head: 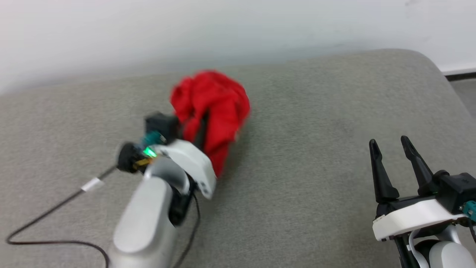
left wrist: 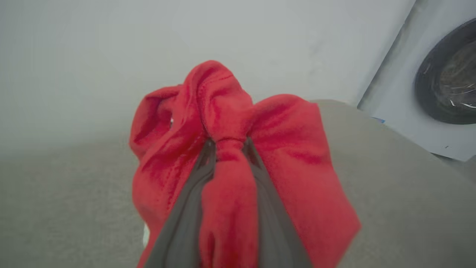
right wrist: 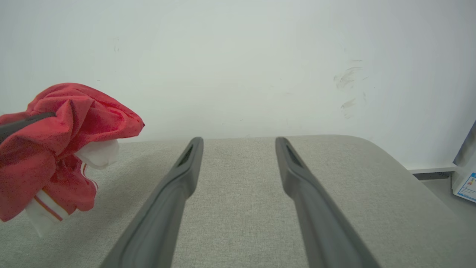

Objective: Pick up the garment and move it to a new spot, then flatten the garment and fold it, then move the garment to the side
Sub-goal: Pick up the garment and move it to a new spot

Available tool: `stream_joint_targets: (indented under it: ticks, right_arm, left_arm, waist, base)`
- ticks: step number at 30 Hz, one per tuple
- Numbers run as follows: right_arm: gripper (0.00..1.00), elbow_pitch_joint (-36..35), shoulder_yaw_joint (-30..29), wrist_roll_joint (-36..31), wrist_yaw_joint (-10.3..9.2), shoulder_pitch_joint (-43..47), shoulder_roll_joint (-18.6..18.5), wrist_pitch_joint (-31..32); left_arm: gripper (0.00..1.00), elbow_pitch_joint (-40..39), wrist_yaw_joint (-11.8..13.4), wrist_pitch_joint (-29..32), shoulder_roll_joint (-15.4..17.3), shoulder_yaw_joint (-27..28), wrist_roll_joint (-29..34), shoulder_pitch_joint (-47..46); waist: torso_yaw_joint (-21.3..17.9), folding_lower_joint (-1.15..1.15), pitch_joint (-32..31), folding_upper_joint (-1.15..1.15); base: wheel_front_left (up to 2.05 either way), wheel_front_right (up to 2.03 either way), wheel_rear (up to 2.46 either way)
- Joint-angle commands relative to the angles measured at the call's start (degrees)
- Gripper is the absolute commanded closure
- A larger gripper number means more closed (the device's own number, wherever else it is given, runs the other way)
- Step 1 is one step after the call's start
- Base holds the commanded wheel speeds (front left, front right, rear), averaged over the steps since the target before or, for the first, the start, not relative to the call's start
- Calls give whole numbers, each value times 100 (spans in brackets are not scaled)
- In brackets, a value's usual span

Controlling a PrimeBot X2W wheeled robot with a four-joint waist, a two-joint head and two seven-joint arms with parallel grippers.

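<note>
one garment (head: 212, 108) bunched, pinched in left hand (left wrist: 228, 143) | right hand (head: 389, 141) spread wide above grey cushion (head: 316, 167)

The head camera looks forward and down from the near side onto a grey cushion (head: 297, 178), with a white wall (head: 223, 29) at its far edge. The left wrist camera sits very close behind the left gripper (left wrist: 228, 143), facing the far wall past the red garment (left wrist: 293, 149). The right wrist camera looks low along the right gripper (right wrist: 238, 139) toward the same wall. All 3 views share the garment, cushion and wall.
</note>
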Motion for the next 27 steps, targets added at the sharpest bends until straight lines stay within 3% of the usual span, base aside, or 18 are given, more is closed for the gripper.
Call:
stream_joint_targets:
  ticks: [1,7,8,10,17,22,27]
  right_arm:
    - [0,24,22,39,-1,70,29,-9]
    - [0,149,51,142,-1,-10,34,-95]
    - [0,168,47,144,-1,-24,34,-105]
    - [0,227,45,154,-1,-63,36,-136]
    - [0,353,-16,103,-1,-90,35,-145]
    - [0,341,-84,46,-1,28,34,-93]
    - [0,333,-165,14,-1,152,34,-18]
  left_arm:
    - [100,103,-13,-9,-8,-228,-122,259]
    - [99,424,64,82,-34,-1371,-657,785]
    - [62,474,82,86,-36,-1547,-699,834]
    - [0,544,131,-9,-31,-1811,-800,884]
    - [0,436,370,-828,-37,-2141,-1004,731]
    - [0,160,680,-1221,6,-1843,-1021,745]
    - [0,-212,1044,-1315,270,-1366,-948,991]
  waist:
    - [-218,1,69,0]
    - [-337,1,263,0]
    - [-327,1,287,0]
    - [-297,1,307,0]
    - [-57,1,180,0]
    - [147,1,15,0]
    - [304,1,-154,0]
  base:
    - [0,0,0]
    - [0,0,0]
    - [0,0,0]
    - [0,0,0]
    - [0,0,0]
    - [0,0,0]
    - [0,0,0]
